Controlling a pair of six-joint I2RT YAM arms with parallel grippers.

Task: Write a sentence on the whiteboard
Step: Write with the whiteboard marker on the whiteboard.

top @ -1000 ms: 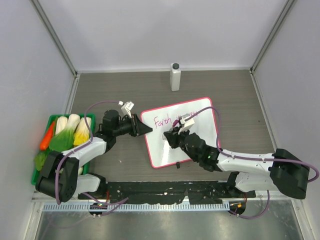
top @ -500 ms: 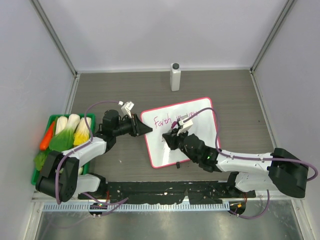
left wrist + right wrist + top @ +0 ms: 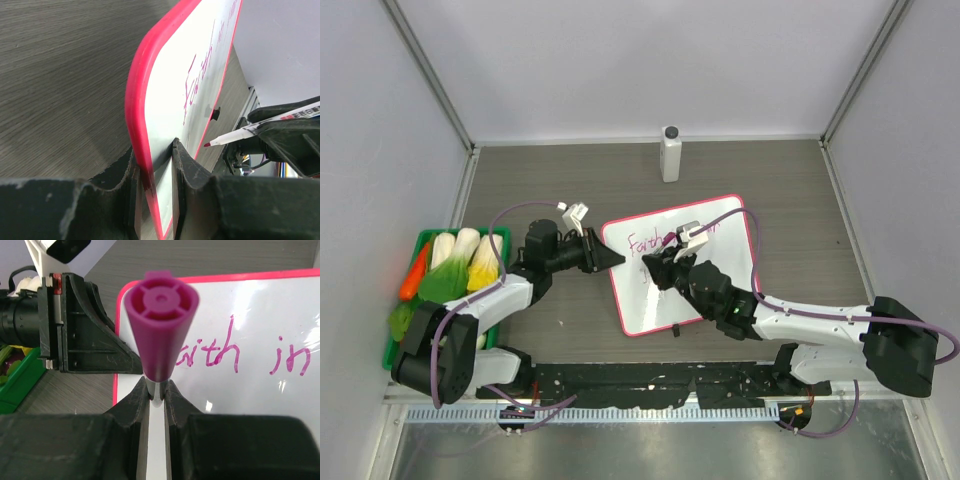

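1. At the table's left edge you have a green tray (image 3: 506,238) holding toy vegetables, with a carrot (image 3: 413,272) on its left side.
2. Right of the tray, your left gripper (image 3: 613,258) is clamped on the left edge of the whiteboard (image 3: 635,300). The wrist view shows the pink-red frame pinched between both fingers (image 3: 187,165).
3. The whiteboard lies mid-table, its corners turned a little off the table's edges.
4. Along the board's far side runs the sentence (image 3: 235,352), pink cursive reading "Faith in". Your right arm partly covers more letters beyond that.
5. Over the board's middle, your right gripper (image 3: 665,268) is closed tight on a purple-ended marker (image 3: 160,330). Its tip points at the board below the writing, and you cannot tell whether it touches.
6. At the table's far edge stands a white bottle (image 3: 670,155), well apart from the board.
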